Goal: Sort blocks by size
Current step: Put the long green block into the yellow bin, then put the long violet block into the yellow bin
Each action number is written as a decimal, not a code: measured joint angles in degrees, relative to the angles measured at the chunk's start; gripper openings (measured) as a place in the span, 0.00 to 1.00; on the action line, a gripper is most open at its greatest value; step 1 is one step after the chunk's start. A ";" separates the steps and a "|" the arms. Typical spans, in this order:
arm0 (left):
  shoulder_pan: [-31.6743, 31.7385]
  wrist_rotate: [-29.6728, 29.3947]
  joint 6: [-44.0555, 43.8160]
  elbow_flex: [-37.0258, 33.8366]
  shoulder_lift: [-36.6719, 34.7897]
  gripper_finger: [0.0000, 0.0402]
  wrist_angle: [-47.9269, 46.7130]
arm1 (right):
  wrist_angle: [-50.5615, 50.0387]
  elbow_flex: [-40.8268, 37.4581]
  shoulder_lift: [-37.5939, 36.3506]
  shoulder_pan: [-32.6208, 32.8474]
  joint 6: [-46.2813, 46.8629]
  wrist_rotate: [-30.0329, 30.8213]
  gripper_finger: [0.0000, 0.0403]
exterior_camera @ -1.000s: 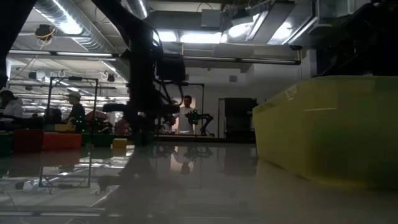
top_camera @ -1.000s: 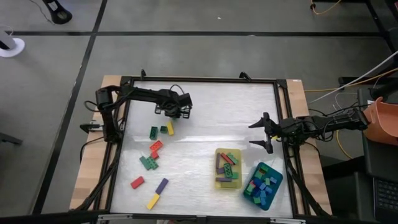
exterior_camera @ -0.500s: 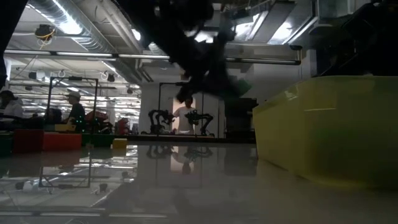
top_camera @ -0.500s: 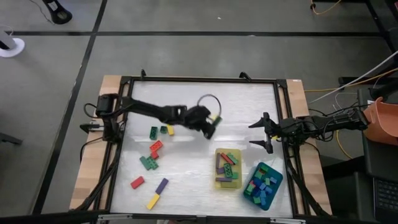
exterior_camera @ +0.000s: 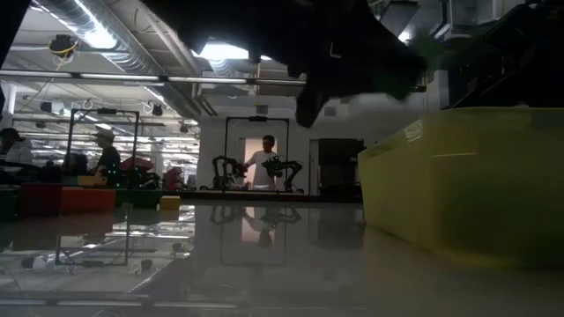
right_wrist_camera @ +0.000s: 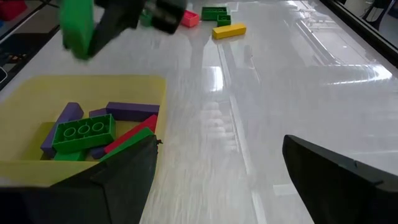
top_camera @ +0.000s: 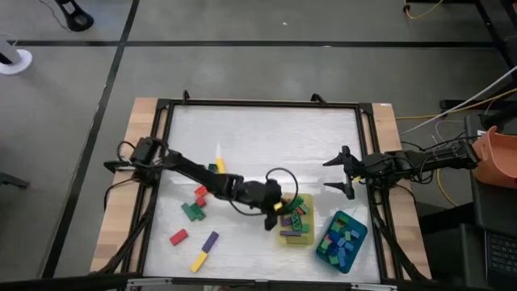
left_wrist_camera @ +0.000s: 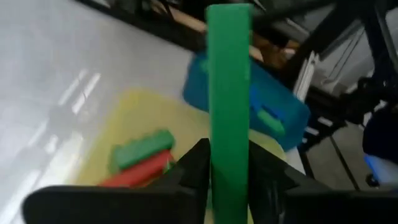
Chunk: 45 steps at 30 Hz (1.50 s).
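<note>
My left gripper (top_camera: 273,213) hangs at the left edge of the yellow tray (top_camera: 284,237), shut on a long green block (left_wrist_camera: 228,87); the right wrist view shows that block (right_wrist_camera: 78,28) above the table beyond the tray. The yellow tray holds green, purple and red long blocks (right_wrist_camera: 84,134). The teal tray (top_camera: 356,242) next to it holds small blocks. Loose blocks lie flat on the table at the left: green (top_camera: 192,212), red (top_camera: 178,237), purple (top_camera: 210,240), yellow (top_camera: 199,261). My right gripper (top_camera: 339,171) waits open at the table's right edge. My left gripper pinches the green block's lower end (left_wrist_camera: 228,163) between its two fingers (left_wrist_camera: 194,167), one on each long side. The fingers slant down from the table's left and lie along the block, which sticks out past their tips. The block is lifted clear of table and tray.
A black frame (top_camera: 258,103) borders the white table top. The far third of the table (top_camera: 266,137) is bare. More loose blocks, red (top_camera: 199,194) and green (top_camera: 212,167), lie beside my left arm. People stand in the room beyond the table (exterior_camera: 264,163).
My left gripper has swung from the far left of the table toward the right and the near edge, carrying the green block, and has rolled as it went. It now hangs at the yellow tray's left edge. My right arm has kept still.
</note>
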 joint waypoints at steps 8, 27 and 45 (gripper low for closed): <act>-1.16 -0.17 -2.31 0.00 2.61 0.37 -0.18 | 0.00 0.02 0.00 0.00 0.00 0.04 0.85; -8.30 21.31 -48.88 -0.02 -15.18 0.46 -55.57 | -0.32 0.02 0.00 0.00 0.04 -0.07 0.85; -20.34 15.68 -67.39 -2.97 -11.88 0.46 -66.06 | -0.62 0.02 0.00 0.00 0.35 -0.13 0.85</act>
